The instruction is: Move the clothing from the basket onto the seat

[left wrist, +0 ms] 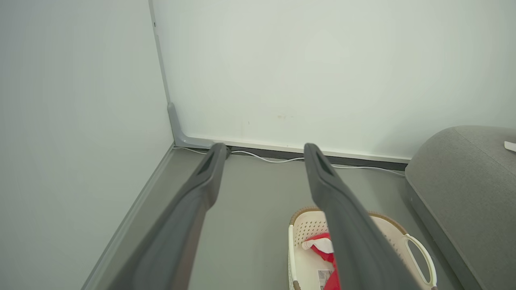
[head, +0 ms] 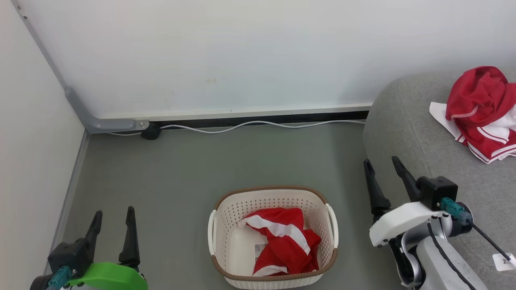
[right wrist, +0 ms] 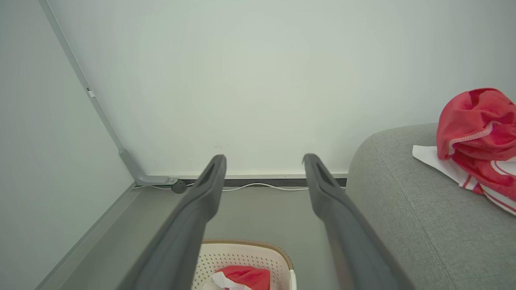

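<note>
The cream basket (head: pixel 227 225) with a brown rim stands on the grey floor at the bottom centre; red clothing (head: pixel 288 243) with white stripes lies in its right half, over a barcode label. More red-and-white clothing (head: pixel 481 112) is heaped on the grey seat (head: pixel 407 125) at the right. My left gripper (head: pixel 113 220) is open, empty, left of the basket. My right gripper (head: pixel 383 167) is open, empty, right of the basket at the seat's front edge. In the left wrist view the basket (left wrist: pixel 419 251) and clothing (left wrist: pixel 320 245) show low right; in the right wrist view the basket (right wrist: pixel 250 253) lies below, clothing (right wrist: pixel 475 133) on the seat (right wrist: pixel 407 201).
White walls meet in a corner at the back left, with a grey metal bracket (head: pixel 100 123) and a black foot (head: pixel 151 131) at the base. A white cable (head: pixel 258 124) runs along the skirting. Grey floor (head: pixel 181 173) lies open between basket and wall.
</note>
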You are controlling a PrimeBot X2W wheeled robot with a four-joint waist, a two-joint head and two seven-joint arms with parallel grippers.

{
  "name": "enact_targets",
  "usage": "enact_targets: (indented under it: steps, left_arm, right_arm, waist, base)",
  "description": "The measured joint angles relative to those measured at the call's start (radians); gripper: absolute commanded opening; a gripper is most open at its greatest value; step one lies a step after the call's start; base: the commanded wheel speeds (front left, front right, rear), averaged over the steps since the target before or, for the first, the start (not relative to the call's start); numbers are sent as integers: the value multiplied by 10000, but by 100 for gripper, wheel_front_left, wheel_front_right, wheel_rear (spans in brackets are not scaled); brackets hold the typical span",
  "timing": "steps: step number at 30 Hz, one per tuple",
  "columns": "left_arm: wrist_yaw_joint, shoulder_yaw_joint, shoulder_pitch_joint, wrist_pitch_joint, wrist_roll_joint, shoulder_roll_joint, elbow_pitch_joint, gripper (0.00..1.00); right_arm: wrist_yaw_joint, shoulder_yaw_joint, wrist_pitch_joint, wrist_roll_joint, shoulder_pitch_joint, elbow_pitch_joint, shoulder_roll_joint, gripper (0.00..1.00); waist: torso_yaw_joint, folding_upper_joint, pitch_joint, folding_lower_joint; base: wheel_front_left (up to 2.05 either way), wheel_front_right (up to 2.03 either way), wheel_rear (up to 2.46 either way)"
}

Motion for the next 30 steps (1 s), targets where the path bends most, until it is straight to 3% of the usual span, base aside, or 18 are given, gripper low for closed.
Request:
enact_targets:
  steps: [30]
  left_arm:
    - [12, 360, 574, 0, 190, -21, -754, 100]
  right_arm:
    - [-353, 12, 353, 2, 965, -1417, 23, 100]
  waist:
    - [-230, 0, 64, 0]
  base:
    - [0, 0, 0]
